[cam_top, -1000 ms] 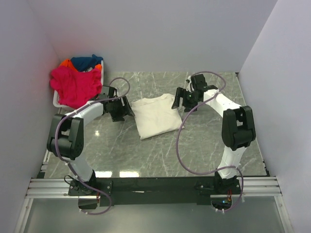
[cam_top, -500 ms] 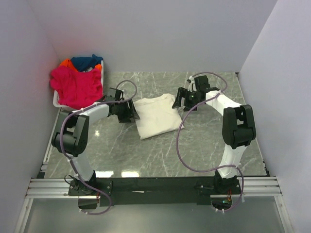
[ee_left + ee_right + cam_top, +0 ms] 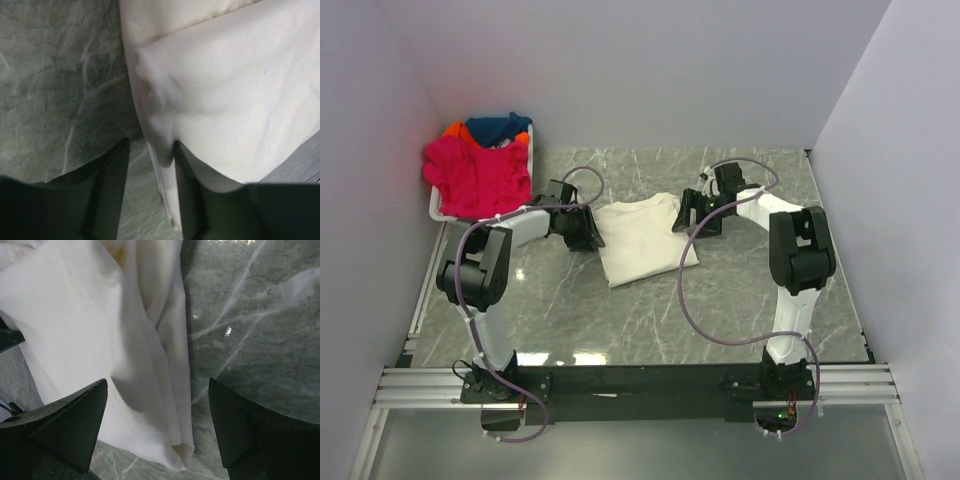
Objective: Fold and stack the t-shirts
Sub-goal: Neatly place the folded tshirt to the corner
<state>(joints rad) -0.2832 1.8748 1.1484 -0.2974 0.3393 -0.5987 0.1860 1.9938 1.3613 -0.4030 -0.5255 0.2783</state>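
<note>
Both arms have drawn in toward the cream t-shirt [image 3: 640, 238] over the last second: we see the left gripper [image 3: 583, 228] now at the shirt's left edge, where it earlier stood a little away from it, and the right gripper [image 3: 688, 213] has come down against the right edge.

We find the shirt folded into a rough rectangle, lying flat near the middle of the table [image 3: 620, 325], a glossy grey-green slab with pale marble veins. The cloth is soft and matte, with shallow wrinkles and a layered, doubled hem along each side.

In the left wrist view the dark, smooth fingers stand partly apart. The shirt's puckered edge lies between them, against the right-hand finger, and bare marble shows in the gap, so we do not see the cloth pinched.

In the right wrist view the blunt black fingers are spread wide, straddling the folded right edge, with cloth under one and marble under the other.

At the far left corner sits a white plastic basket [image 3: 436, 212], heaped with a crumpled magenta t-shirt [image 3: 475, 180], a dark blue one [image 3: 495, 127] and an orange one [image 3: 453, 130].
</note>
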